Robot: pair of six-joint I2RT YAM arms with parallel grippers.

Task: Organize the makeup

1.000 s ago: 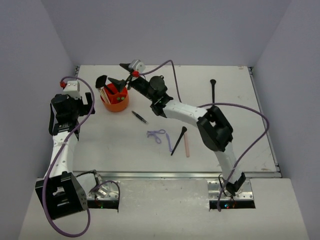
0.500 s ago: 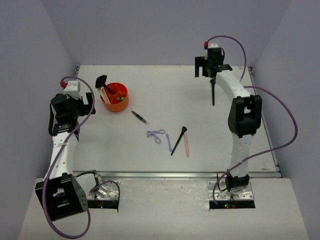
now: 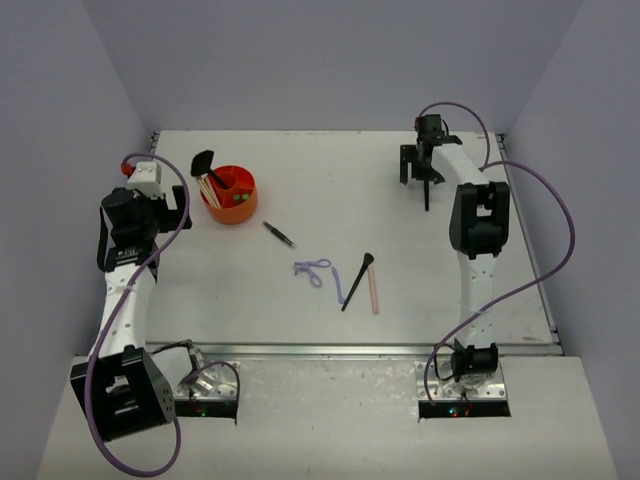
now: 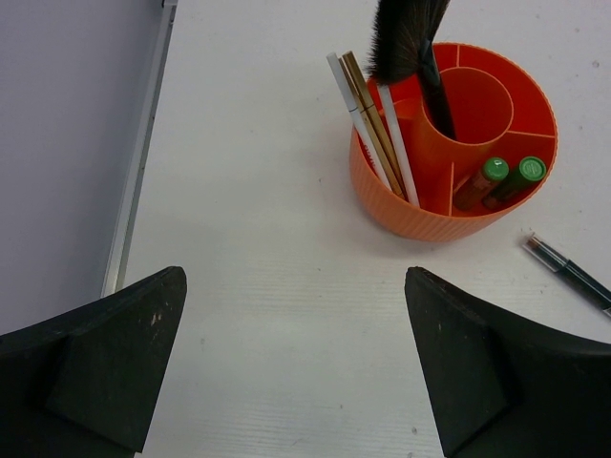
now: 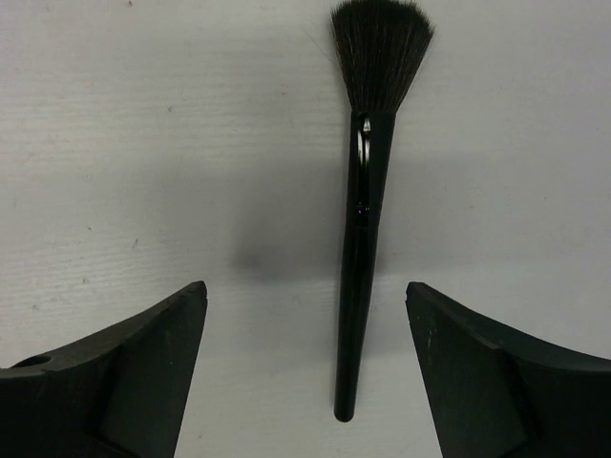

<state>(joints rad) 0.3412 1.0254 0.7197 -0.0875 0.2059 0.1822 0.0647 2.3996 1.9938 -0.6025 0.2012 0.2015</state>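
Note:
The orange tub (image 3: 230,205) holds a black brush (image 3: 203,162), pale sticks and green tubes. My left gripper (image 3: 160,212) is open and empty, just left of it. In the left wrist view my left gripper (image 4: 294,277) hangs over bare table short of the tub (image 4: 382,205), brush (image 4: 410,38), pale sticks (image 4: 377,134) and green tubes (image 4: 496,176). My right gripper (image 3: 422,170) is open above a black brush (image 3: 427,195) at the far right. In the right wrist view my right gripper (image 5: 304,315) straddles the handle end of that brush (image 5: 358,248) without touching it.
On the table's middle lie a dark pencil (image 3: 279,234), a lilac looped tool (image 3: 315,270), another black brush (image 3: 357,280) and a pink stick (image 3: 374,290). The pencil also shows in the left wrist view (image 4: 568,272). Grey walls close in the left, back and right.
My right arm left a black brush in the tub, swung across to the far right and has come down over the brush there. The left arm has not moved.

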